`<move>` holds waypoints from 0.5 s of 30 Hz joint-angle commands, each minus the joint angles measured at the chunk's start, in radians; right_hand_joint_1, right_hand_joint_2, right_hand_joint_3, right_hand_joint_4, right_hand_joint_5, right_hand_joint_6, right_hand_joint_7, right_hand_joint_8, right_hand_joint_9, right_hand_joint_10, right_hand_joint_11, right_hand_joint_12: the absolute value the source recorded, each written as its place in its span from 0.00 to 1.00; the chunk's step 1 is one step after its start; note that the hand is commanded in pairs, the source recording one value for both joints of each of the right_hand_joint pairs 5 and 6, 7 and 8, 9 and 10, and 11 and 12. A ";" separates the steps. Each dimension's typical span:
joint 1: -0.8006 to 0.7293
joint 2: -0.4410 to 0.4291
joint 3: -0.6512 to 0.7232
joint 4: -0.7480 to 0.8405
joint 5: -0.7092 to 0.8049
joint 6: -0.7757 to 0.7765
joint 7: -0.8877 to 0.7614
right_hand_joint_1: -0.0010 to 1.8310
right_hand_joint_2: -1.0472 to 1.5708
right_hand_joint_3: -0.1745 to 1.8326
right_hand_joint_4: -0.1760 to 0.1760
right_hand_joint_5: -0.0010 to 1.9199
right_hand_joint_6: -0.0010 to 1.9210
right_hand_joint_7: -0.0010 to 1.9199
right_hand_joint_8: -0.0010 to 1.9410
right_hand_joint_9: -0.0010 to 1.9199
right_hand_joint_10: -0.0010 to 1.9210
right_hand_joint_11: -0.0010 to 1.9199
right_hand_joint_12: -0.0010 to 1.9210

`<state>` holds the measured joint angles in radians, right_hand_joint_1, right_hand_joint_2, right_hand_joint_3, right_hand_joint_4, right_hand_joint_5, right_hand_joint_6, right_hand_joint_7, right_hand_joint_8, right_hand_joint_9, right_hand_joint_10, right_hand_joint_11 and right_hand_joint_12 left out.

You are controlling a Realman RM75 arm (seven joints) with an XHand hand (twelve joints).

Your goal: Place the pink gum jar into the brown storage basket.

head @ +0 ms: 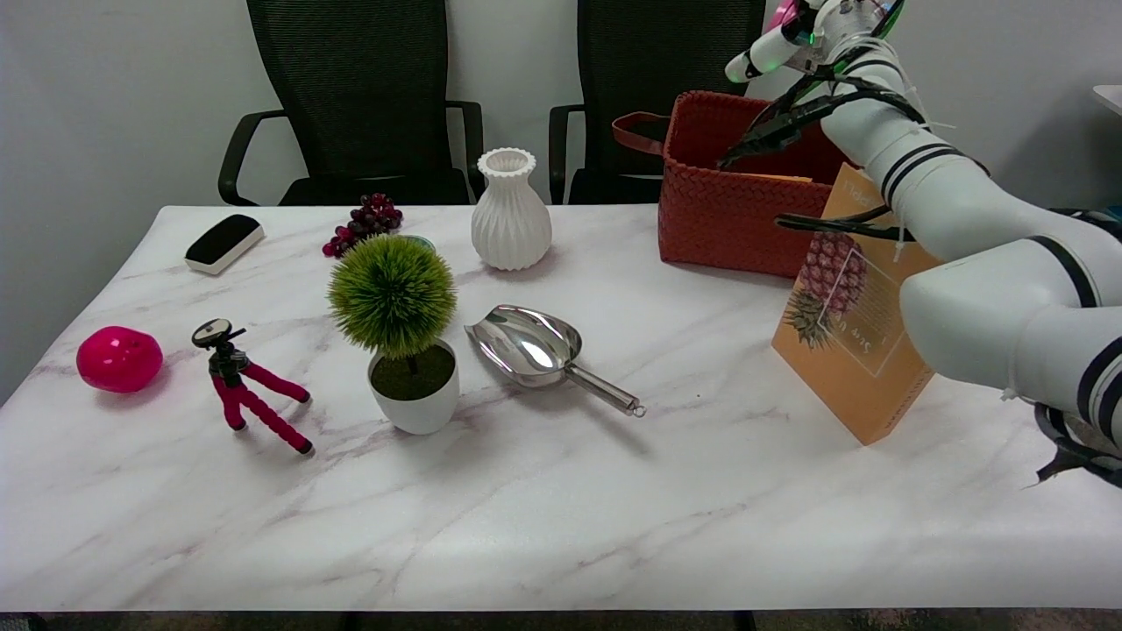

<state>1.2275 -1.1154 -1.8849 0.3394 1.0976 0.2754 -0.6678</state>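
The marble table (561, 526) spreads under me, my right arm (964, 228) reaching over an orange box (846, 342) to the brown basket (727, 215) at the far right edge. My hand (811, 31) hangs above the basket at the frame's top, and a sliver of pink there seems to be the jar (783, 16) in my fingers, though the frame cuts it off. Left of these stand a white vase (511, 210), a potted plant (399, 329), a steel scoop (539, 350), a pink tripod (245, 386), a pink ball (118, 358), grapes (364, 223) and a black-topped eraser (223, 243).
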 commanded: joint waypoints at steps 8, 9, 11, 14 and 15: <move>-0.035 -0.033 -0.016 -0.018 0.084 0.005 -0.037 0.55 0.54 0.29 0.50 0.51 0.51 1.00 0.99 0.98 0.98 1.00 1.00; -0.040 -0.032 -0.016 -0.015 0.084 0.005 -0.036 0.55 0.54 0.29 0.50 0.51 0.50 1.00 0.99 0.98 0.98 1.00 1.00; -0.046 -0.032 -0.016 -0.011 0.085 0.005 -0.032 0.55 0.54 0.29 0.50 0.50 0.50 1.00 0.99 0.98 0.98 1.00 1.00; -0.049 -0.034 -0.020 -0.010 0.085 0.005 -0.029 0.55 0.54 0.29 0.50 0.50 0.50 1.00 0.99 0.98 0.98 1.00 1.00; -0.050 -0.036 -0.021 -0.010 0.085 0.005 -0.029 0.55 0.54 0.29 0.50 0.50 0.50 1.00 0.99 0.98 0.98 1.00 1.00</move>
<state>1.2078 -1.1392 -1.8978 0.3349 1.1520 0.2730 -0.6906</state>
